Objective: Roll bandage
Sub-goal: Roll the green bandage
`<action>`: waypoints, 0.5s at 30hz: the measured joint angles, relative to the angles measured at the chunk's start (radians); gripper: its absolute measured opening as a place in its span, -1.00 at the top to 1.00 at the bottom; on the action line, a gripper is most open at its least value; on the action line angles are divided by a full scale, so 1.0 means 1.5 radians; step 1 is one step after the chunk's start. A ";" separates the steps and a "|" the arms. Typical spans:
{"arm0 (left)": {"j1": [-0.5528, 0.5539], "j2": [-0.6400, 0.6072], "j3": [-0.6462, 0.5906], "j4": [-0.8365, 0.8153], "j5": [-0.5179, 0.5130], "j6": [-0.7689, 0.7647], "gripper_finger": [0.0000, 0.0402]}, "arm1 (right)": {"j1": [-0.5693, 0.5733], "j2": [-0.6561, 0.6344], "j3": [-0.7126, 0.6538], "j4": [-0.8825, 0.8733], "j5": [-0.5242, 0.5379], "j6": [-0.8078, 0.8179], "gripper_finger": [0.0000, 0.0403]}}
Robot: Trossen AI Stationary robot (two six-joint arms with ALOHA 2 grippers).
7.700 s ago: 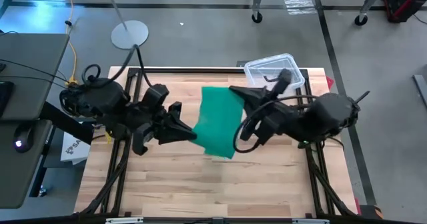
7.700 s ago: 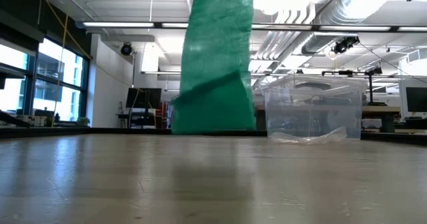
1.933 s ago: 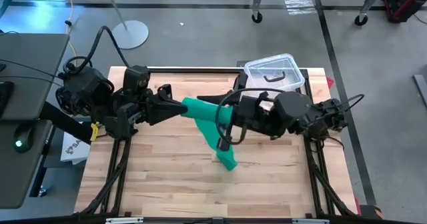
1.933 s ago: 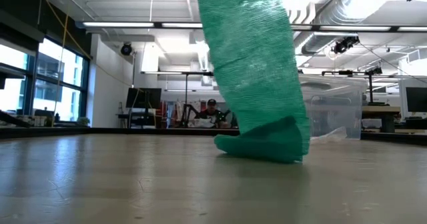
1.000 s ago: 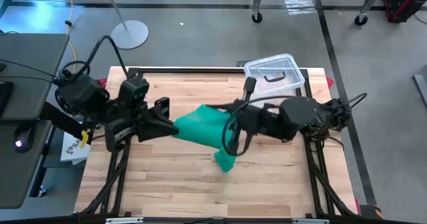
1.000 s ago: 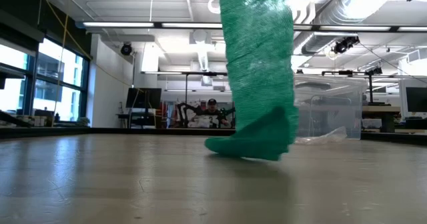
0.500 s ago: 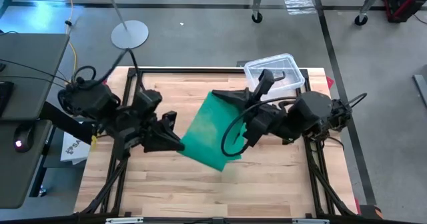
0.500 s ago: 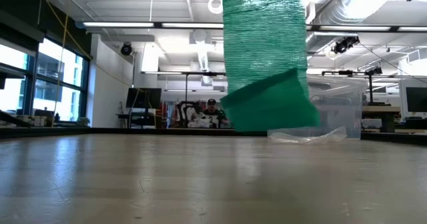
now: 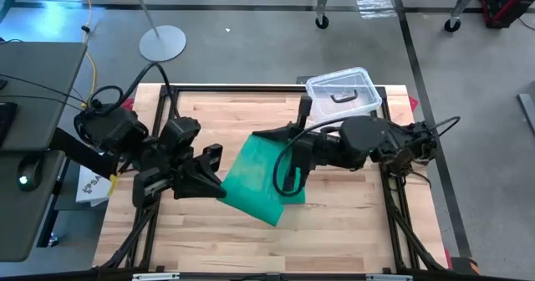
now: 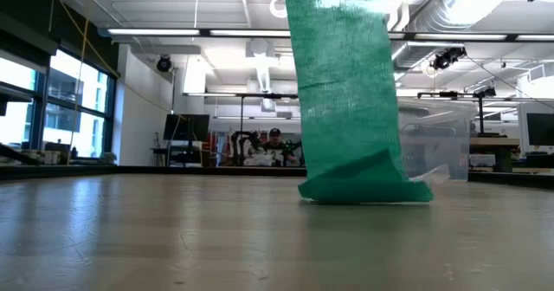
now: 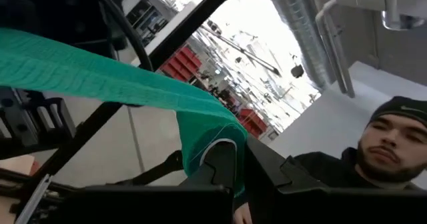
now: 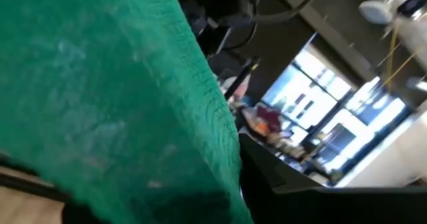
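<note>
The green bandage (image 9: 261,176) is spread wide and held up between my two grippers over the middle of the table. In the low view it hangs as a broad strip (image 10: 344,83), and its folded lower end (image 10: 363,189) lies on the table. My left gripper (image 9: 221,190) is shut on the bandage's left, nearer side. My right gripper (image 9: 256,135) is shut on its far upper corner. The cloth also shows in the left wrist view (image 11: 100,74) and fills most of the right wrist view (image 12: 100,97). My left gripper holds the bandage by an edge (image 11: 200,134) that folds over beside its fingers (image 11: 225,163). It comes from the table's left side. The cloth runs taut away from it and is held up above the table. My right gripper holds the bandage's far upper corner (image 9: 253,139), coming level from the table's right side. The cloth itself hides the place of contact in the right wrist view. The strip hangs below the gripper, with its lower end on the table.
A clear plastic box with a black handle (image 9: 338,89) stands at the table's far right and shows behind the bandage in the low view (image 10: 437,144). A person sits in the room beyond the table (image 10: 274,144).
My left gripper has gone toward the table's near edge. The bandage, bunched a second ago, has spread into a wide sheet. Its lower end lifted clear of the table and has come down onto it again.
</note>
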State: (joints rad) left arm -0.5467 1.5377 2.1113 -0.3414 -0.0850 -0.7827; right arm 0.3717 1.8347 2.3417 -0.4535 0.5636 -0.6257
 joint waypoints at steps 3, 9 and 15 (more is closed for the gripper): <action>0.000 -0.001 0.000 0.001 -0.002 0.006 0.96 | 0.000 0.000 0.000 0.000 0.000 0.038 1.00; -0.001 -0.001 0.000 0.001 -0.002 0.012 0.96 | 0.000 -0.002 0.000 0.011 -0.002 0.057 0.93; -0.001 -0.002 0.000 0.003 0.002 0.012 0.96 | -0.001 -0.019 0.000 0.014 -0.024 0.070 0.43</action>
State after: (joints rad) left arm -0.5488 1.5352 2.1113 -0.3370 -0.0814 -0.7643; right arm 0.3706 1.8064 2.3417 -0.4329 0.5279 -0.5201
